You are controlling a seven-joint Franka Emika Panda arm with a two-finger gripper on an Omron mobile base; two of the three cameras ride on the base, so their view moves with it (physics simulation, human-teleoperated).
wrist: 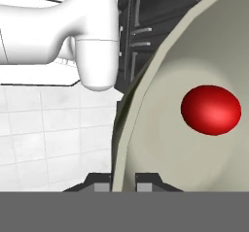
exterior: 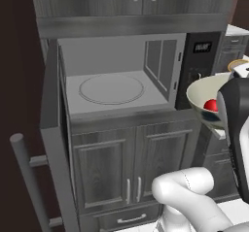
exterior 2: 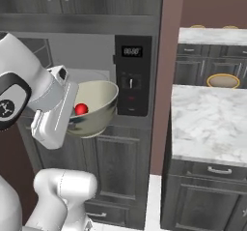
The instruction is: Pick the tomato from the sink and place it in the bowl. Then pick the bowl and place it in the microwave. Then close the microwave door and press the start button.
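My gripper [wrist: 124, 183] is shut on the near rim of the cream bowl [wrist: 194, 129], one fingertip inside and one outside. The red tomato [wrist: 211, 110] lies inside the bowl. In the left base view the bowl [exterior: 203, 94] with the tomato [exterior: 210, 105] hangs in the air in front of the black control panel [exterior: 201, 66], just right of the microwave [exterior: 114, 88] cavity. The microwave door [exterior: 50, 97] stands swung wide open to the left, its bar handle [exterior: 28, 180] pointing toward me. In the right base view the bowl [exterior 2: 96, 107] tilts slightly, with the tomato [exterior 2: 81, 109] inside.
Grey cabinet doors [exterior: 112, 168] sit below the microwave and more cabinets above it. A white marble counter [exterior 2: 207, 119] stands to the right, with a round tan-rimmed object [exterior 2: 223, 81] at its back. My own white arm [exterior: 189, 192] rises low at the front.
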